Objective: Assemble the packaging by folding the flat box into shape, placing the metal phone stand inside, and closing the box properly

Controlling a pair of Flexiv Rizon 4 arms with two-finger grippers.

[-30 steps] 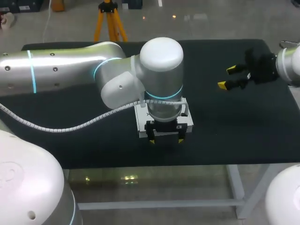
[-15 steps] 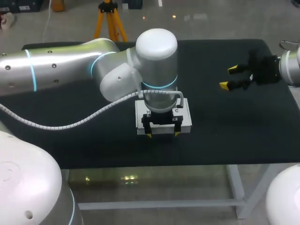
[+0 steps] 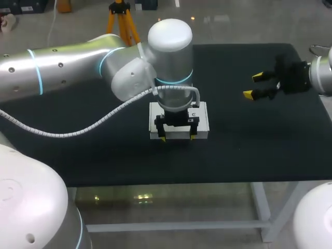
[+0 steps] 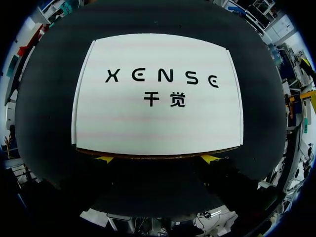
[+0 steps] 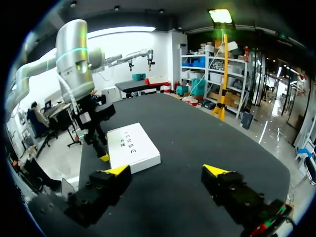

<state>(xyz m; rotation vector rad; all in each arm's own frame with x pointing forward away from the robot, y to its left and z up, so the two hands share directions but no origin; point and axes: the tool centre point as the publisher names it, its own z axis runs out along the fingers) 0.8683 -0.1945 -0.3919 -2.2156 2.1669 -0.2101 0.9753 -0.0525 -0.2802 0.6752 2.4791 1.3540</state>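
While left gripper (image 3: pixel 177 138) sits spread wide, holding nothing, at box (image 3: pixel 203 123) front edge, right gripper (image 3: pixel 253 85) hangs open, empty, near table (image 3: pixel 233 155) right edge.

box (image 4: pixel 158 123): white, black lettering on top, thin brown strip on the edge by the left fingers (image 3: pixel 163 138)
table (image 3: pixel 249 145): plain black
left arm (image 3: pixel 67 70): silver-white, cyan rings
cable (image 3: pixel 93 127): white, spiral-ribbed
left fingers: black, yellow tips
right fingers (image 3: pixel 248 94): black, yellow tips

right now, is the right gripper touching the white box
Apart. The head view shows bare black table between the right gripper and the white box.
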